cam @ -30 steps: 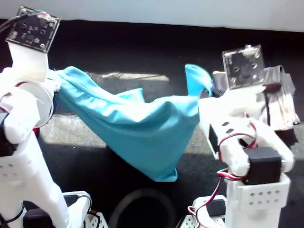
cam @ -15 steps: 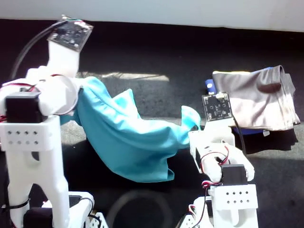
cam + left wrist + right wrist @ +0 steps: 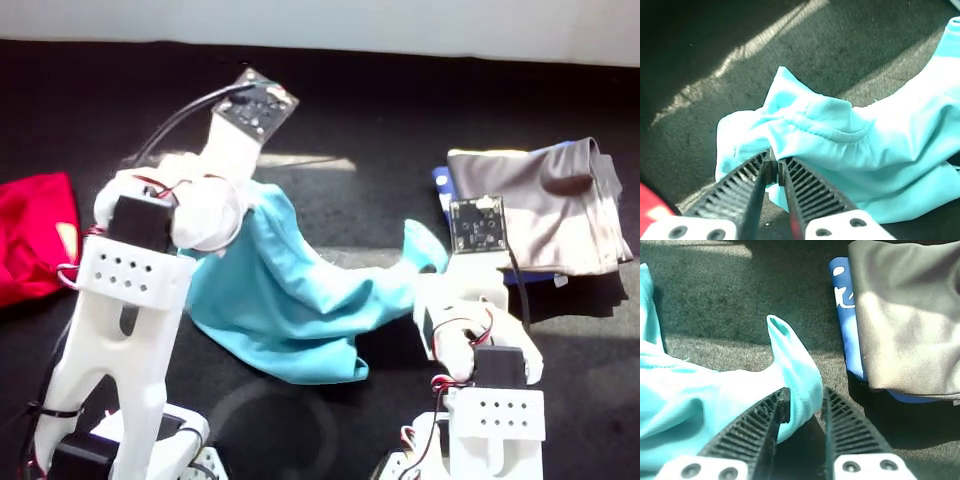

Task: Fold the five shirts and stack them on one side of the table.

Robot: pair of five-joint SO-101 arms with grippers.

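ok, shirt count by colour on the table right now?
teal shirt: 1
red shirt: 1
grey shirt: 1
blue shirt: 1
yellow shirt: 1
Total: 5 shirts in view

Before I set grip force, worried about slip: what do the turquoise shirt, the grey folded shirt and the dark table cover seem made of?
Turquoise shirt: thin smooth knit, likely synthetic; soft folds, slight sheen.
Grey folded shirt: fine mesh-textured knit, probably polyester, matt.
Dark table cover: felt-like or short-pile fabric, matt, grainy in sunlight.
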